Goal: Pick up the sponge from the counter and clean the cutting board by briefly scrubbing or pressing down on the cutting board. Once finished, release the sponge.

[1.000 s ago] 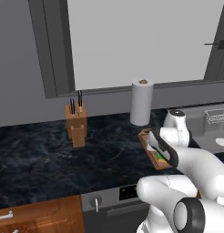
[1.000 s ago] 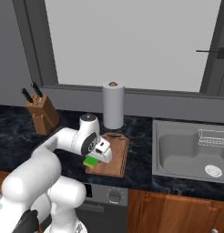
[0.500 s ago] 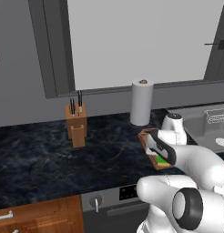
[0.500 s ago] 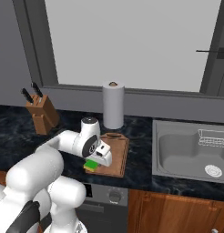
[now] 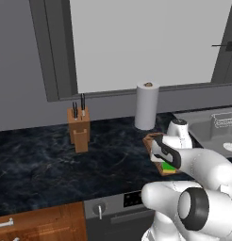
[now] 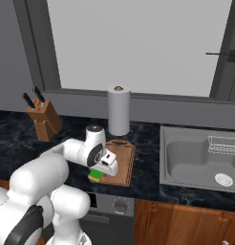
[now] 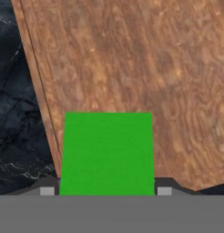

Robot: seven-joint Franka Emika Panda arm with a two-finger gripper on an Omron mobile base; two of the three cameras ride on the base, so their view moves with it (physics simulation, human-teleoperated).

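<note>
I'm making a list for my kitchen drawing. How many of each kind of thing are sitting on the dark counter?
Sponge: 0
Cutting board: 1
Knife block: 1
Paper towel roll: 1
Total: 3

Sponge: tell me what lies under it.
The sponge, held between closed jaws, sits over the cutting board near its edge by the counter. The board beneath the sponge is bare.
</note>
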